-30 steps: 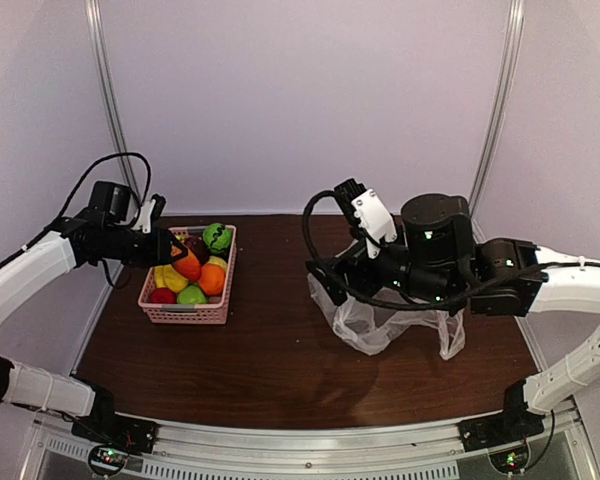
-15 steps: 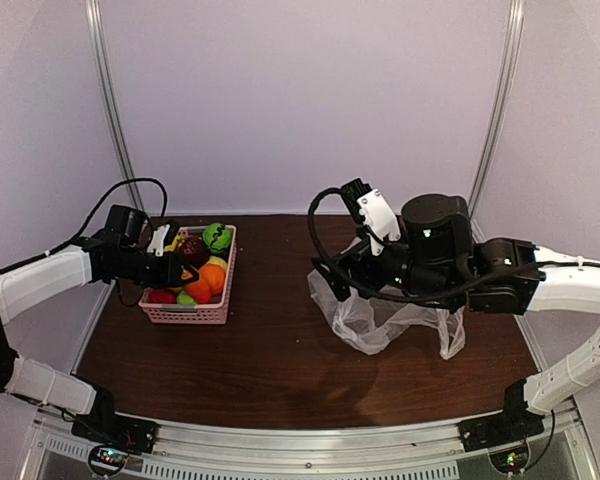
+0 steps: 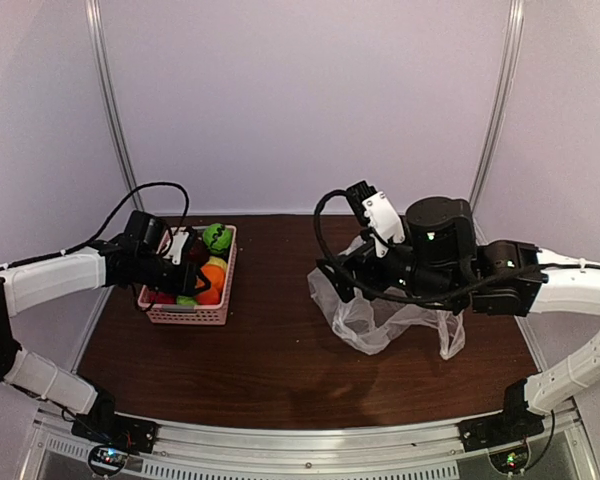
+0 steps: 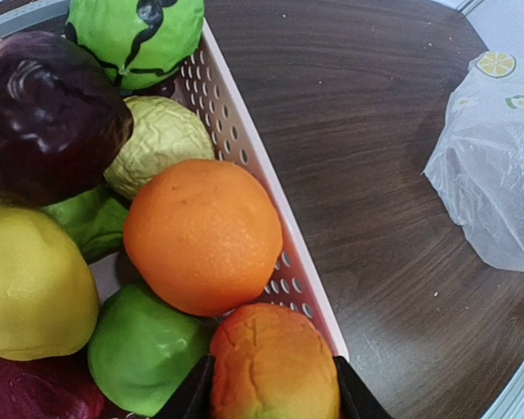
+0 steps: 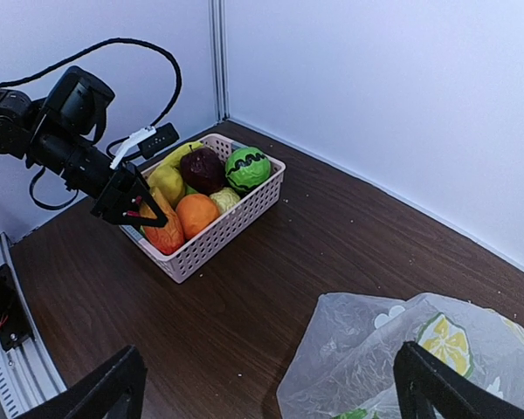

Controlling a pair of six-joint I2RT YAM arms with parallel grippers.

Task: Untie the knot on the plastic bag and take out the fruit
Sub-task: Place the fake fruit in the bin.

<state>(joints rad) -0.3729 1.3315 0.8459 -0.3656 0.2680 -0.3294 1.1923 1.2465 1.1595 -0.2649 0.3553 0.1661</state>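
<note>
Left wrist view: the bottom edge crops the orange-red fruit (image 4: 275,367) and the left gripper (image 4: 271,401), leaving only the dark tips of its fingers (image 4: 188,397) on either side of it. The green ball (image 4: 135,35), dark red fruit (image 4: 44,113) and yellow fruit (image 4: 31,279) run off the top and left edges, and the bag (image 4: 493,183) runs off the right.

From above, the right arm (image 3: 440,260) covers the bag's top, and the left gripper masks part of the basket (image 3: 185,315). No view is sharp enough to pick out a knot.

Right wrist view: the right gripper (image 5: 275,388) is clipped, with only its fingers (image 5: 113,388) showing at the bottom corners.
</note>
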